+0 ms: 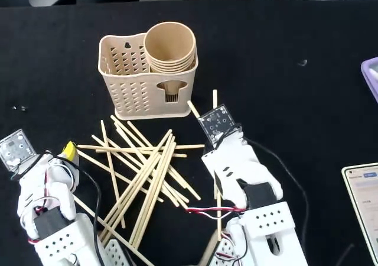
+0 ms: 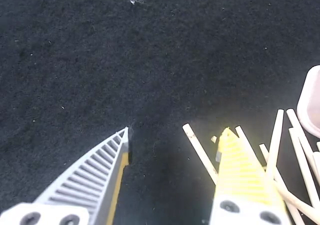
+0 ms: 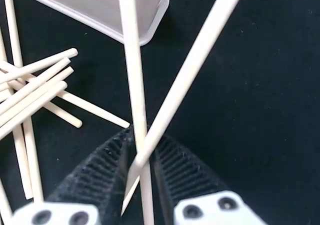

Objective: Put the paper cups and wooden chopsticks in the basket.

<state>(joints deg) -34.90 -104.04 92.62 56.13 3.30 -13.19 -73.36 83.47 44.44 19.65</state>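
High view: brown paper cups point(image 1: 170, 44) sit stacked in the beige slotted plastic basket point(image 1: 127, 83); pale wooden chopsticks point(image 1: 155, 172) lie scattered nearer me. Left wrist view: my left gripper point(image 2: 175, 131) gapes, empty. Right wrist view: right gripper point(image 3: 142, 140) pinches two crossed chopsticks point(image 3: 131, 60), basket-bound, I judge.

Item one: the two chopsticks point(image 3: 131, 60) pinched in my right gripper point(image 3: 137, 155) run ahead of it past the picture's edge, far ends unseen, and the basket point(image 3: 90, 5) beyond shows me just one lower corner. Item two: beside my left gripper point(image 2: 175, 131), the pile of chopsticks point(image 2: 274, 145) and a sliver of basket are cut off. Item three: well out to the right gripper's side, a purple thing point(image 1: 371, 77) and a flat device point(image 1: 361, 201) are cropped, and a speck point(image 1: 302, 62) ahead is too small to identify.
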